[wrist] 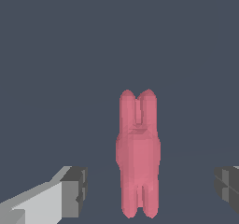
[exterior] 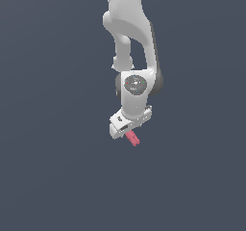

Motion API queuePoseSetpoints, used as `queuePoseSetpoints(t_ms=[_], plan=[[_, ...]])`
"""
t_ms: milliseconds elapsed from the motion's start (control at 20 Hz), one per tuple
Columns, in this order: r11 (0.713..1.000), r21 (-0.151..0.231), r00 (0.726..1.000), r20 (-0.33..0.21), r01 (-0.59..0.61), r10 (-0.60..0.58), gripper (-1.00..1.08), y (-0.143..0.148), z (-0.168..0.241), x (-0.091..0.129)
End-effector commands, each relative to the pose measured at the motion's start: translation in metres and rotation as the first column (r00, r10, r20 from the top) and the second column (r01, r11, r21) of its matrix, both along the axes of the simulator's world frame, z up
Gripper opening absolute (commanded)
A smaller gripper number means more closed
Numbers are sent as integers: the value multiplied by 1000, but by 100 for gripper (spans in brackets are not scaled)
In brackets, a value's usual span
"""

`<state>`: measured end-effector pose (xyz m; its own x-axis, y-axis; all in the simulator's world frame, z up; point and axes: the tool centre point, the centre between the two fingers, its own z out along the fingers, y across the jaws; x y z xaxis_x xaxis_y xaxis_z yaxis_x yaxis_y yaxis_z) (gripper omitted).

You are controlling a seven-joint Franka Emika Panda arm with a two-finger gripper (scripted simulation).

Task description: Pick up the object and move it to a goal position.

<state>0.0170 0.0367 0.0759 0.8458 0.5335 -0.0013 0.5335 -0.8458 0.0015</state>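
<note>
The object (exterior: 133,138) is a small pinkish-red elongated bar with notched ends, seen just under the white hand in the exterior view. In the wrist view the bar (wrist: 137,153) lies lengthwise between my fingers, closer to the middle than to either one. My gripper (exterior: 129,134) is open: one grey finger pad (wrist: 77,190) and the other (wrist: 228,186) stand wide apart, each with a clear gap to the bar. Neither finger touches it. The gripper (wrist: 151,188) is much wider than the bar.
The white arm (exterior: 129,28) comes down from the top of the exterior view, wrist tilted. The surface around is a uniform dark grey-blue (exterior: 57,167). No goal marker or other object shows in either view.
</note>
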Motion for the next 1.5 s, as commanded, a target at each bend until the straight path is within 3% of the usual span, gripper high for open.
queuePoseSetpoints(t_ms=[0,1000,1050,1450], plan=[[1000,2,1000,0,-17,17,100,2,-3,0],[1000,2,1000,0,-20,20,100,2,-54,0],[1000,2,1000,0,-20,20,-100,2,-54,0],[1000,2,1000,0,-20,20,-100,2,-54,0]])
